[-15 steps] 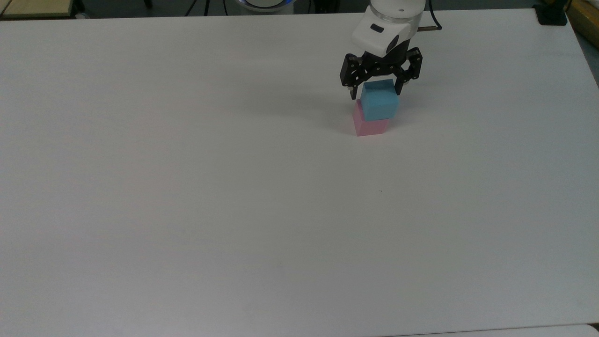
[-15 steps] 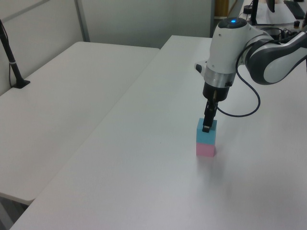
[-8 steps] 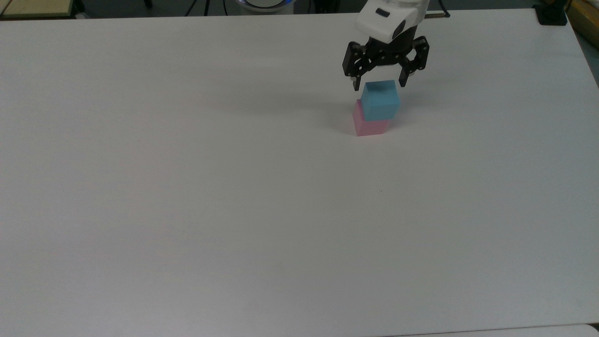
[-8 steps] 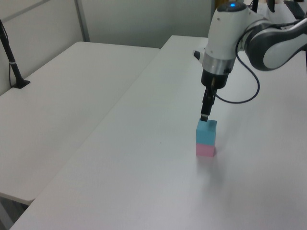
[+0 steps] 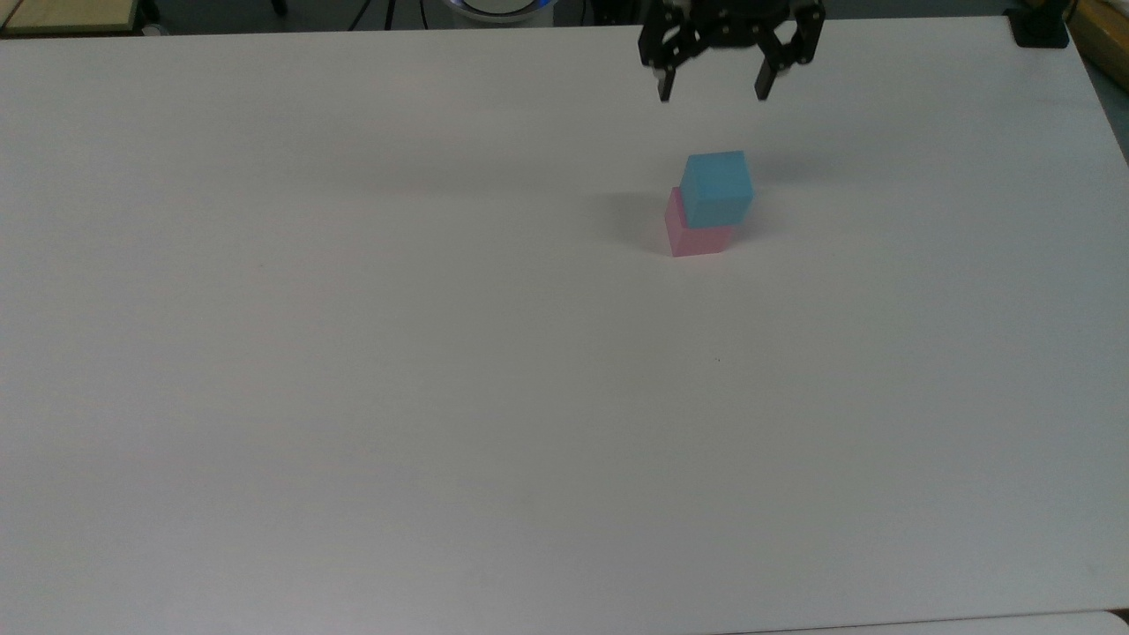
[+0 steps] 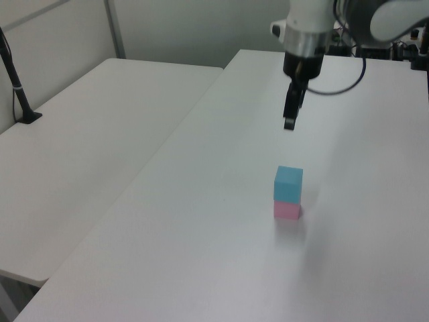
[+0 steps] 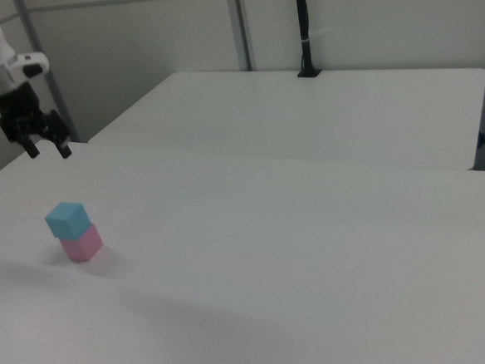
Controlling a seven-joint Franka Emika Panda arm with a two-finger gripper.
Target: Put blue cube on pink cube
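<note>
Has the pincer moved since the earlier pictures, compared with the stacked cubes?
Yes. In the top view the pincer, open, has gone toward the table's far edge, away from the blue cube, which stays on the pink cube; in the left view it is higher.

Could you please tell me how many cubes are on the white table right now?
2. The pink cube sits on the table, and the blue cube is stacked on top of it. The open gripper holds none.
</note>
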